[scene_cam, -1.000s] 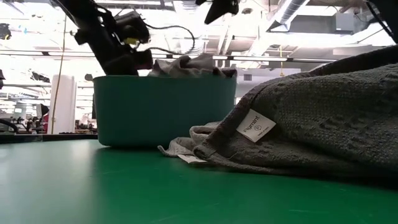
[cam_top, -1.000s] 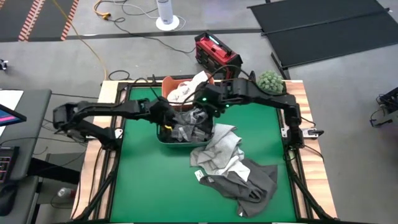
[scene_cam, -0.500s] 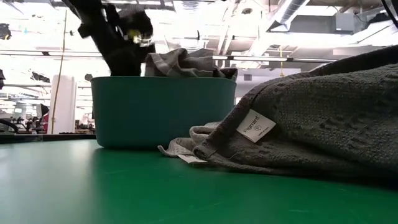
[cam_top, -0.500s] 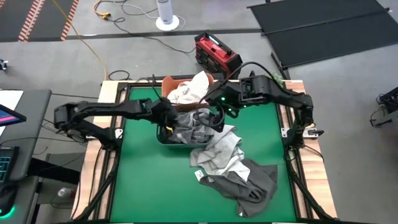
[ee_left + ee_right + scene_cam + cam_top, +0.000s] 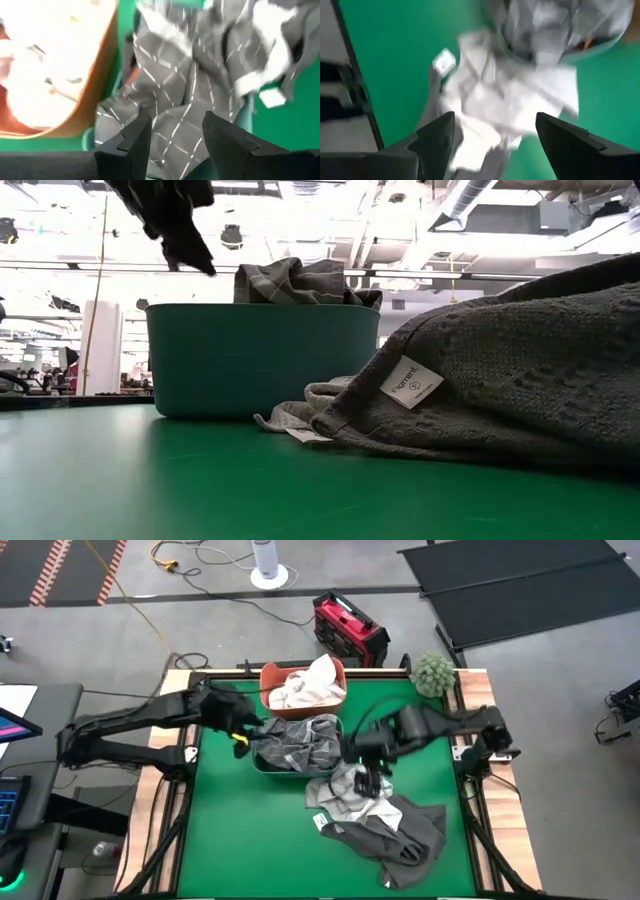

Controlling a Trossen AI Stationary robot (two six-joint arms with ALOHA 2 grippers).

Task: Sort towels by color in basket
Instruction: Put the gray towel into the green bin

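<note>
Change, right arm: has swung away from the far tubs toward the near right; the right gripper [image 5: 368, 778] now hangs over the light grey towel [image 5: 352, 786] on the green table [image 5: 230, 840].
Change, left arm: has drawn back to the left; the left gripper [image 5: 243, 740] now sits at the left edge of the teal tub [image 5: 262, 764].
Right jaws: spread wide, nothing between them; light grey cloth lies below.
Left jaws: parted, nothing held; the grey-checked towel [image 5: 185, 100] lies under them.
Grey-checked towel: heaped in the teal tub, rising above its rim in the low view.
White towels [image 5: 308, 688]: in the orange tub [image 5: 268, 675], just behind the teal one.
Dark grey towel [image 5: 395, 835]: loose on the table, touching the light grey one; its label [image 5: 411, 382] faces the low camera.
Obstruction: dark grey towel fills the right of the low view.
Surroundings: fuzzy green ball [image 5: 434, 673] at the far right corner; red case [image 5: 348, 628] on the floor beyond.
</note>
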